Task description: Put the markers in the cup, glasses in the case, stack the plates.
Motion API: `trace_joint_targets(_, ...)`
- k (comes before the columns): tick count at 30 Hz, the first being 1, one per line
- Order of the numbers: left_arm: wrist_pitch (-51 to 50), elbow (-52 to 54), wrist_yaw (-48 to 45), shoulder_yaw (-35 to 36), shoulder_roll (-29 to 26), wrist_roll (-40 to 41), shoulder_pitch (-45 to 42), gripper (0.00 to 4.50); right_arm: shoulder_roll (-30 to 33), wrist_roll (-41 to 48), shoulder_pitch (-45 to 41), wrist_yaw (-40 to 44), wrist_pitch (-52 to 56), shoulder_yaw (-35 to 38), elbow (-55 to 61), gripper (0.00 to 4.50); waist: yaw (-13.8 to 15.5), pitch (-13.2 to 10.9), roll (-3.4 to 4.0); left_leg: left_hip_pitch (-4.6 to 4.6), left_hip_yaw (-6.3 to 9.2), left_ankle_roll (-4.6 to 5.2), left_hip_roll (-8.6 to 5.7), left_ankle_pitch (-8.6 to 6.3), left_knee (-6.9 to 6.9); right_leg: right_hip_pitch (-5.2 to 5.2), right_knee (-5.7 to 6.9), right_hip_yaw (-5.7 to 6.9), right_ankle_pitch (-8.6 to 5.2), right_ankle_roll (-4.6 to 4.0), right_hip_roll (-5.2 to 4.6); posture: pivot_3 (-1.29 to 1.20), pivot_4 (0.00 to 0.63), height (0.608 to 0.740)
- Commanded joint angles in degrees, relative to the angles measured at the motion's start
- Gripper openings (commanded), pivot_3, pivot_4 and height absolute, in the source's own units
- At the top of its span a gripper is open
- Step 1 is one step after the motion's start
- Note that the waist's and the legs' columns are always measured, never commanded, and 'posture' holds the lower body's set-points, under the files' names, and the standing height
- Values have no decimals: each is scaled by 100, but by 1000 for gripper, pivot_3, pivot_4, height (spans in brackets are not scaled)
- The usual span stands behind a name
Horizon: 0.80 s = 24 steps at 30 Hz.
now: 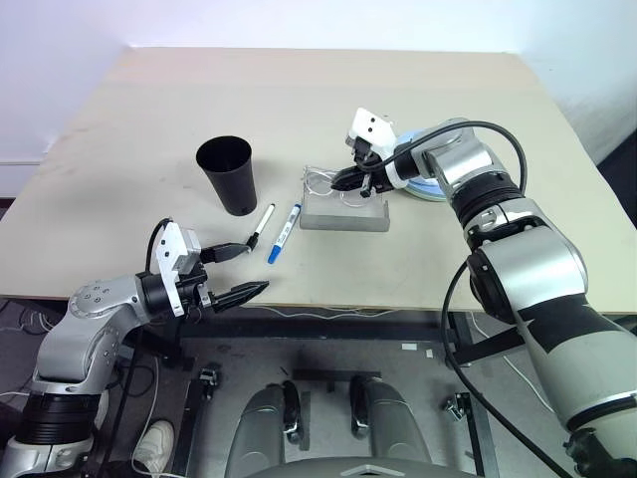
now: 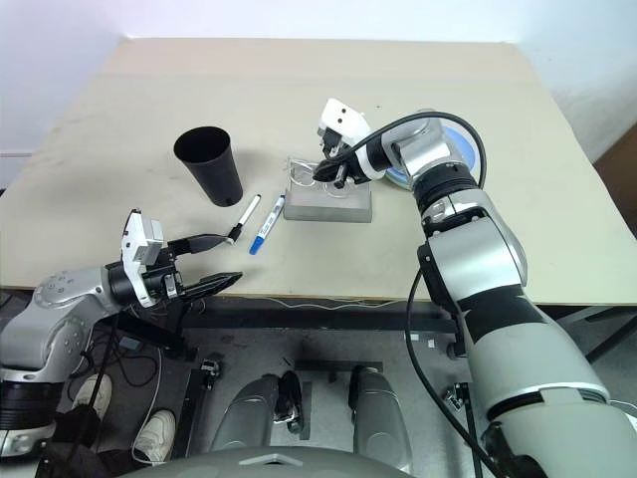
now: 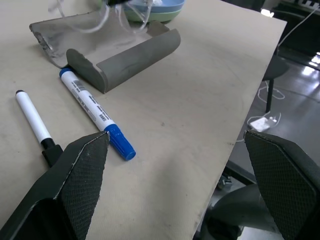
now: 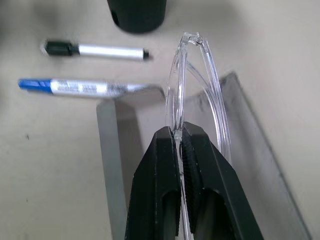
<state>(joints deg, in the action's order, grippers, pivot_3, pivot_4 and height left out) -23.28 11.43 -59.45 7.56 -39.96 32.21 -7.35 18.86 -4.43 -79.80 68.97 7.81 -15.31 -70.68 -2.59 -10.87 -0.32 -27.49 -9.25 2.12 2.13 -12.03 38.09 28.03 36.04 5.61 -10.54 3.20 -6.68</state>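
Right tool [image 4: 179, 134] clamped on the clear glasses [image 4: 197, 95], fingers pinching the thin frame so that the lenses hang in front of the tips. Held this way, probably, to lower them into the grey case [image 1: 344, 210], lying open on the surface [image 1: 119, 149] directly under the tool. Glasses above the case, touching or not impossible to tell. Judged as the step in hand: setting the glasses inside.

Left tool [image 1: 240, 270] with fingers wide apart, holding nothing, hovering over the near edge of the surface. Seems to wait for the markers. Black-capped marker [image 1: 262, 225] and blue-capped marker [image 1: 284, 233] lying side by side at about 1 o'clock from the left tool, near it but not touching, between the cup [image 1: 228, 175] and the case. Cup upright at 12 o'clock from that tool, beyond the markers.

Plates [image 3: 154, 12] already stacked, blue on green, at about 3 o'clock from the case, just behind it.
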Motion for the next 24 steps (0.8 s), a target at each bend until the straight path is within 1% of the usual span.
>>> trace_joint_targets(1,9,207,-21,169,-96,86,15,4500,-65,-165,-101,39,-165,36,-49,25,-1,0,0,0,0,0,0,0,0,0,0,0,0,0,0,0,150,710)
trace_joint_targets(5,-14,249,-5,183,-118,101,47,4500,-130,-300,-46,214,-95,33,-132,25,-3,0,0,1,1,-1,1,0,0,0,0,0,0,0,3,0,150,710)
trace_joint_targets(12,-42,316,38,183,-110,123,63,4500,-270,-736,116,217,-211,-169,-228,25,-1,0,0,2,0,-4,2,3,0,-1,3,0,0,0,5,0,150,710)
trace_joint_targets(24,-107,435,164,152,-70,164,97,4500,-198,-1025,28,601,-143,-240,-282,25,0,1,-1,9,2,-5,3,3,0,-8,3,0,0,-1,5,0,150,710)
